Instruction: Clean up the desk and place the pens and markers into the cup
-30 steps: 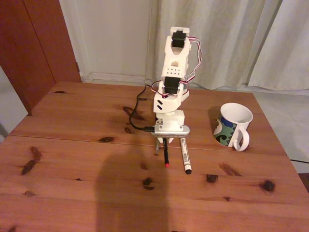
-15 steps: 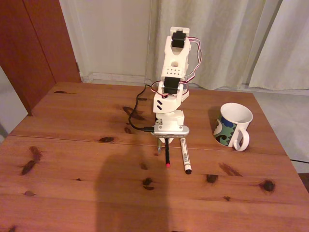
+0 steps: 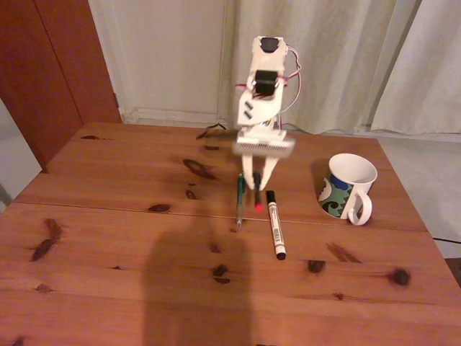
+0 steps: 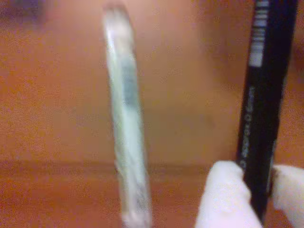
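1. White plastic fingers of our two-finger pincer are clamped on the thin black pen with a red tip; in the wrist view the black barrel with its pale print sits tight between the two pads. In the fixed view our pincer holds that pen clear of the wood, red tip pointing down, with the white arm raised above it.
2. Just left of the held pen in the fixed view, the thin teal-green pen lies flat on the large reddish-brown pine desk; in the wrist view the white marker shows as a blurred pale stick.
3. Just right of the pincer, the thicker white marker with black ends and print also lies on the desk, untouched.
4. Further right, well apart from the pincer, stands the white ceramic cup with a green, blue and black pattern, upright with its handle towards the camera. We see nothing inside it.
5. We judge the task barely begun: one pen is lifted but not yet carried over, and two sticks remain to be collected.
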`<state>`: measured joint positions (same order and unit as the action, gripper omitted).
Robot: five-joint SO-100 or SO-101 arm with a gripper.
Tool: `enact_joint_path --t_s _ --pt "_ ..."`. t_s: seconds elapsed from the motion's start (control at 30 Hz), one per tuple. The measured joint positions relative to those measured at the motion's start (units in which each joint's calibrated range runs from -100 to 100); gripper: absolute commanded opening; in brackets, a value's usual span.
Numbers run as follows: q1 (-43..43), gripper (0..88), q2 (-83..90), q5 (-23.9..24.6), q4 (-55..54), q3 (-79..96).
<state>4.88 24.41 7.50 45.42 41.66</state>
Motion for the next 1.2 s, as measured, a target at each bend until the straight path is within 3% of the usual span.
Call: enact_joint_path --t_s 0.2,0.4,1.2 --pt "5.2 0.8 9.7 4.5 -17.3 11.0" --pt "9.9 0.8 13.6 5.5 -29.0 16.5" --pt "26.8 0.8 31.2 5.5 -33.0 28.0"
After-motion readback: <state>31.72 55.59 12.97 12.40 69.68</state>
